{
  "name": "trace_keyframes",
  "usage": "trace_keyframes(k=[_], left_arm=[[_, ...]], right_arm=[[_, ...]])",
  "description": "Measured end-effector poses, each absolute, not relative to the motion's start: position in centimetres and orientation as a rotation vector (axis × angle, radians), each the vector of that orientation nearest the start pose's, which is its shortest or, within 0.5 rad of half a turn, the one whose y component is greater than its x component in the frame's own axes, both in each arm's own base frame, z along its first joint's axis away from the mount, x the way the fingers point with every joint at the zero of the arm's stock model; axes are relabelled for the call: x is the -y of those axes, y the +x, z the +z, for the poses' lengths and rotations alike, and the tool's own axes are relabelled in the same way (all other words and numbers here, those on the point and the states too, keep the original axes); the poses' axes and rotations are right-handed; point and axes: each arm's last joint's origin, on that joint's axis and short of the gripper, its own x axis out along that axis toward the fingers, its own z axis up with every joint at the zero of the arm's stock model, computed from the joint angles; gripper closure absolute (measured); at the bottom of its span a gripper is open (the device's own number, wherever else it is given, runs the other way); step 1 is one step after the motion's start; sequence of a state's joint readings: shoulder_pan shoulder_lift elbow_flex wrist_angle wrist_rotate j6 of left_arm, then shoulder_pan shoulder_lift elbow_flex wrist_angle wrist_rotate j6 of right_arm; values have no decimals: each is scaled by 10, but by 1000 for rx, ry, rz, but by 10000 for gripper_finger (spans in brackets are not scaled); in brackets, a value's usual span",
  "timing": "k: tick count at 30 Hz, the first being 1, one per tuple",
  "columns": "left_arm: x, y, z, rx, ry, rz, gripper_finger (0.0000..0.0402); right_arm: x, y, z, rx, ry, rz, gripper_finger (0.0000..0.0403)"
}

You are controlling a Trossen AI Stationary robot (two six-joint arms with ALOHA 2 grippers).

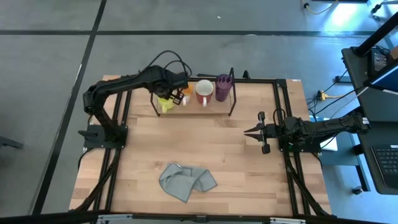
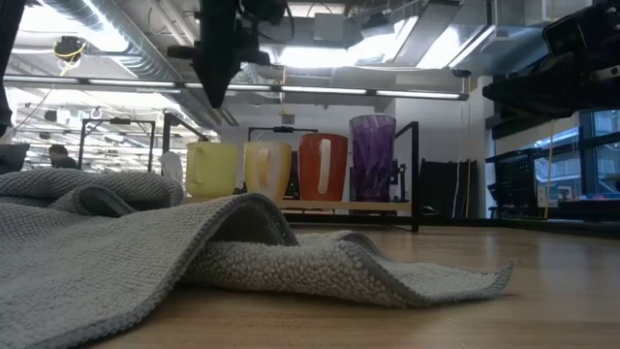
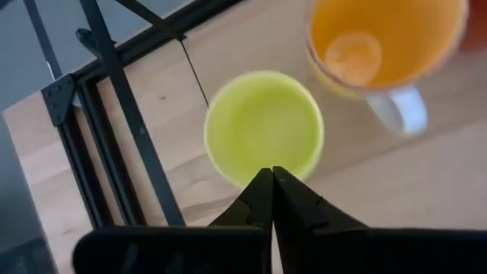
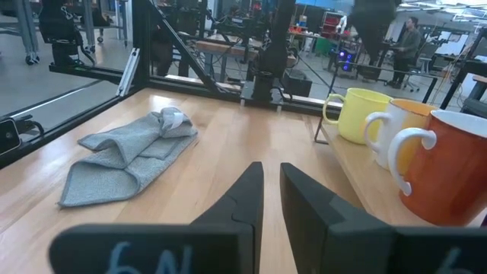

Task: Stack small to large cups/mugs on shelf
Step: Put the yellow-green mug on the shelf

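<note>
Four vessels stand in a row on the black wire shelf (image 1: 232,93) at the table's far edge. They are a yellow mug (image 2: 211,170), a white mug with an orange inside (image 2: 268,170), an orange-red mug with a white handle (image 2: 323,167) and a purple tumbler (image 2: 373,158). My left gripper (image 3: 272,176) is shut and empty, pointing down above the yellow mug (image 3: 264,125). The low view shows it clear of the mug's rim. My right gripper (image 4: 272,173) hovers near the table's right edge (image 1: 252,132). It points toward the left, its fingers a narrow gap apart and empty.
A crumpled grey cloth (image 1: 186,180) lies on the wooden table near the front edge, large in the low view (image 2: 194,252). The black table frame (image 1: 280,112) runs along the table's sides. People and benches show in the room beyond.
</note>
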State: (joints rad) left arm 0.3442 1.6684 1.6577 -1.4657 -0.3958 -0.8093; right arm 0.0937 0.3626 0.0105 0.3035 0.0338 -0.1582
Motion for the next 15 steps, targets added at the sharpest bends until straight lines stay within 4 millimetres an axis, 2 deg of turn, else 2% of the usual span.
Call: trace_keyframes(k=[7,12,15], left_arm=[[-145,276,317,-1229,-649,1151,401],[-160,272,311,-1259,-689,1142,402],[-167,271,303,-1237,-777,1091,402]], right_arm=[[-10,120,164,-44,-161,64,353],[-10,120,164,-44,-161,63,353],[-10,120,164,-44,-161,64,353]])
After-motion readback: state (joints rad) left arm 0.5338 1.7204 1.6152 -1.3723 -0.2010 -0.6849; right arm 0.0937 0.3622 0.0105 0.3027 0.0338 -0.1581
